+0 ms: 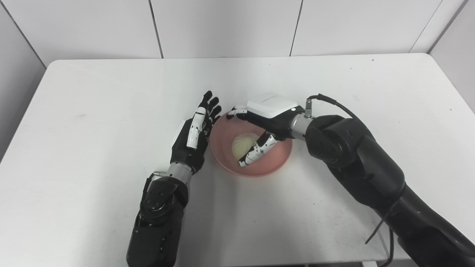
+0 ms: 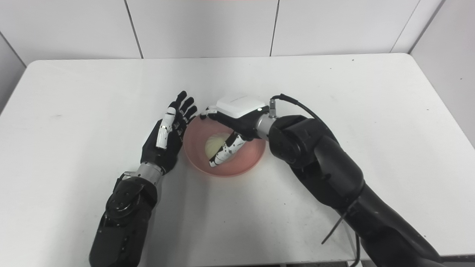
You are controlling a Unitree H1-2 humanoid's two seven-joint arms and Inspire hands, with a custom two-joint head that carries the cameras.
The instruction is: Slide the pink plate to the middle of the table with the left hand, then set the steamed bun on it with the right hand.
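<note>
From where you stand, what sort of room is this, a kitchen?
Probably a robot test room, not a kitchen: a bare white table against plain panelled walls, with only a pink plate and steamed bun.

1. Pink plate (image 1: 256,168): round, shallow, raised rim, matte salmon pink; flat and upright near the middle of the white desk (image 1: 111,92), slightly toward the near edge.
2. Steamed bun (image 1: 243,145): pale cream, round, domed, faint pleats on top; resting inside the plate, a little left of its centre, partly hidden on its right side by white-and-black fingers (image 1: 258,150).
3. Left rim of the plate just beside a black open palm; contact there cannot be told.
</note>
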